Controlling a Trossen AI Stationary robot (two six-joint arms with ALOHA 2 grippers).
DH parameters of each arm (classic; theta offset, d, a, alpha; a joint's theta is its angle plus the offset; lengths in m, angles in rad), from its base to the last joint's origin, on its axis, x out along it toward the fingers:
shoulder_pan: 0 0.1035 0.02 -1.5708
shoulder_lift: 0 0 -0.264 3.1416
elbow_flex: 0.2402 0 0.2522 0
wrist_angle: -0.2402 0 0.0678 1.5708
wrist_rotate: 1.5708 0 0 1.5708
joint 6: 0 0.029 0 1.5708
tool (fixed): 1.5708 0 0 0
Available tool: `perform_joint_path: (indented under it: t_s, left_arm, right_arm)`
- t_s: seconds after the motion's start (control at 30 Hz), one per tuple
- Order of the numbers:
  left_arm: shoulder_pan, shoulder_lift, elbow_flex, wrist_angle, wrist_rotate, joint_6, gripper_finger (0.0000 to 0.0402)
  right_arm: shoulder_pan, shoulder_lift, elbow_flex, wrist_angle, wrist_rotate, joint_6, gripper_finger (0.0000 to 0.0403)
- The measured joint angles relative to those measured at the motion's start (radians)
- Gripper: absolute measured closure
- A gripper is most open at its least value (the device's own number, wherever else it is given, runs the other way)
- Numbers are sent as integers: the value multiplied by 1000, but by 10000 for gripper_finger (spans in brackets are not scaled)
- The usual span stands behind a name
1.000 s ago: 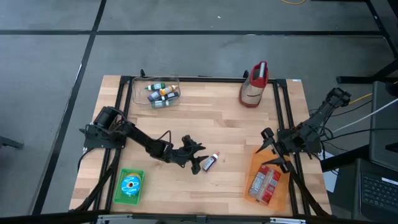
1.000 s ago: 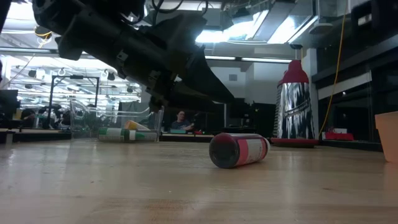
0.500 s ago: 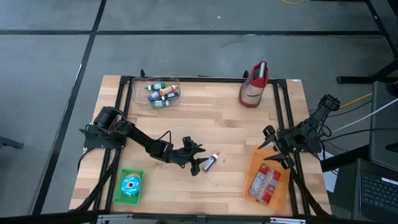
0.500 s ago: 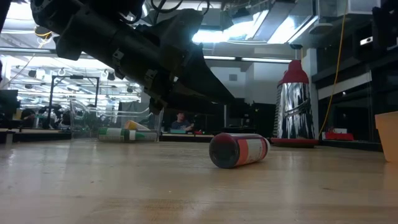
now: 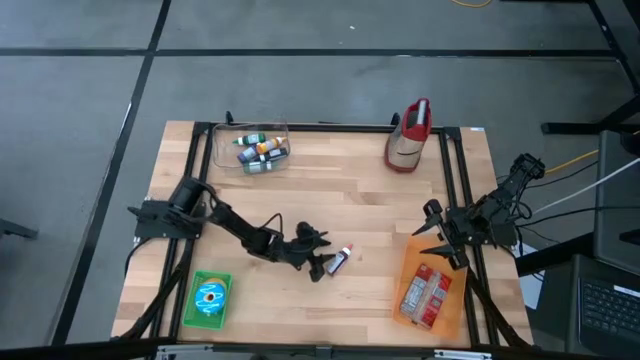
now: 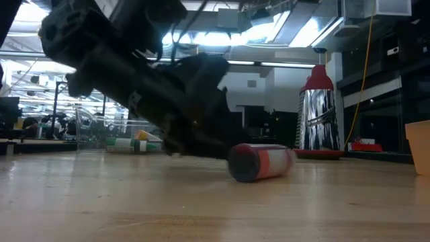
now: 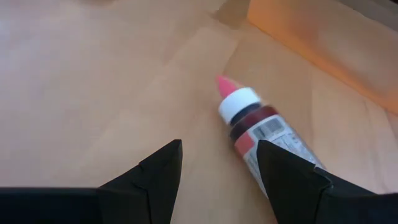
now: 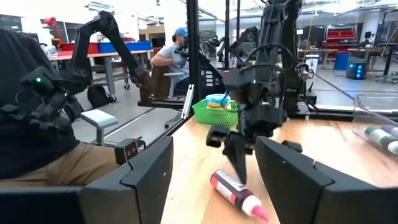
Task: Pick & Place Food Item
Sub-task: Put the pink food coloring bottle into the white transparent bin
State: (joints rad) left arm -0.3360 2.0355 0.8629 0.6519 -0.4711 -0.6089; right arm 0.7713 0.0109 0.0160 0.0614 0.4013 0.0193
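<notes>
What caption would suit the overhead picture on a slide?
Left gripper, fingers open, reaches a small bottle lying mid-table while the right gripper waits open beside an orange tray.

Your overhead picture is evenly lit, with soft, short shadows on the worktop (image 5: 350,200). At table height, bright ceiling panels (image 6: 269,30) throw glare and leave the left arm (image 6: 141,87) a dark, motion-blurred mass. In your left wrist picture the bottle (image 7: 264,134) beside the left pincer (image 7: 217,171) looks soft and washed warm. The right wrist picture is bright and sharp.
</notes>
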Motion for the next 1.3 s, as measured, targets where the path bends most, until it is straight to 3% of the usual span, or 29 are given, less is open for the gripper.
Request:
perform_joint_path:
  t_s: [0.3,0.63,0.83,0.93,1.3]
  left_arm:
    - [-5,50,119,12,139,19,198]
    - [-6,40,146,40,253,1,198]
    - [-17,40,216,-132,252,18,191]
    - [-16,37,248,-228,198,21,177]
    - [-4,34,255,-328,100,9,155]
  right_arm:
    - [0,0,0,1,0,3,173]
    - [0,0,0,1,3,26,173]
    - [0,0,1,1,4,42,173]
    - [0,0,1,1,10,51,173]
    - [0,1,1,1,10,51,173]
